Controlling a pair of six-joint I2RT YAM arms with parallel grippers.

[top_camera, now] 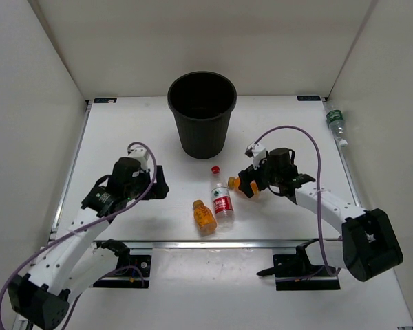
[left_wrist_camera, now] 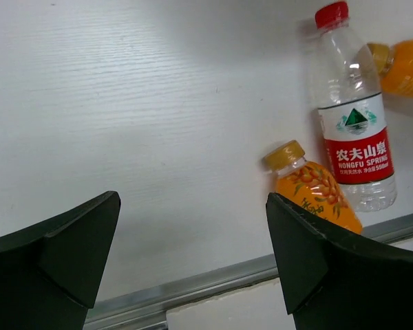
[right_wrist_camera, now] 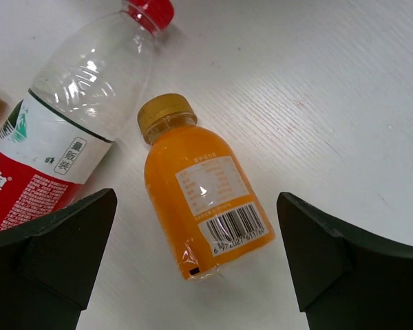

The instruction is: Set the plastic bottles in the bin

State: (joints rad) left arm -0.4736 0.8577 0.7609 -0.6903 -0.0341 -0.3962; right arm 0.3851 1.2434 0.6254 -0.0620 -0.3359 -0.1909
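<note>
The black bin [top_camera: 202, 113] stands upright at the back centre. A clear bottle with a red cap and label [top_camera: 221, 199] lies on the table, and also shows in the left wrist view [left_wrist_camera: 354, 130] and the right wrist view [right_wrist_camera: 62, 124]. An orange bottle [top_camera: 204, 214] lies left of it [left_wrist_camera: 315, 192]. A second orange bottle [top_camera: 242, 184] lies flat between my right gripper's [right_wrist_camera: 196, 199] open fingers, untouched. My left gripper [left_wrist_camera: 193, 206] is open and empty, left of the bottles [top_camera: 158, 185]. A green-labelled bottle [top_camera: 336, 124] lies past the table's right edge. The dark-capped bottle is out of view.
White walls close in the table at the back and on both sides. A metal rail [top_camera: 213, 243] runs along the front edge, just below the bottles; it also shows in the left wrist view [left_wrist_camera: 193, 285].
</note>
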